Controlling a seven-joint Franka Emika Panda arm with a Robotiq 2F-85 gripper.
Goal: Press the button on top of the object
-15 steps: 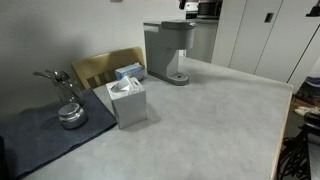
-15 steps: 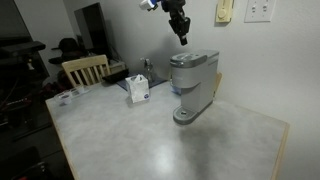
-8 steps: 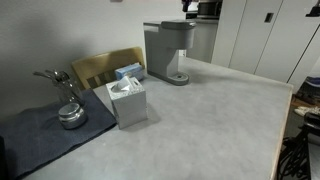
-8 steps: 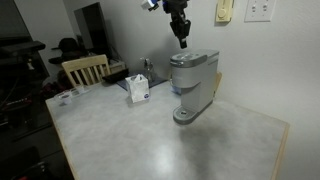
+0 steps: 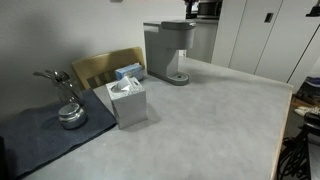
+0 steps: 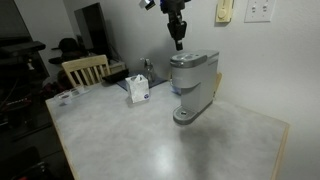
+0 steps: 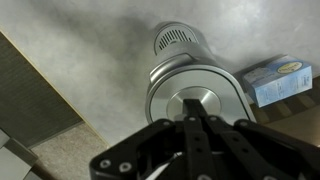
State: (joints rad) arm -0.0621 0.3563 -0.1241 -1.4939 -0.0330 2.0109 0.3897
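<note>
Claw (image 6: 179, 43) pinched shut, empty, poised above the head of the coffee machine (image 6: 192, 80), which stands on the table (image 6: 140, 140) near the wall. Approach step, I judge; next comes a straight, gentle descent onto the round silver button (image 7: 195, 105)

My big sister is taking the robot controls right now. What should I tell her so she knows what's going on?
Gripper: shut, holding nothing, pointing down above the coffee machine, with a gap between them.
Coffee machine: upright on the table. In the wrist view its round top button sits right under the fingertips.
Done: lined up over the button.
Left: go straight down, press, lift off.
</note>
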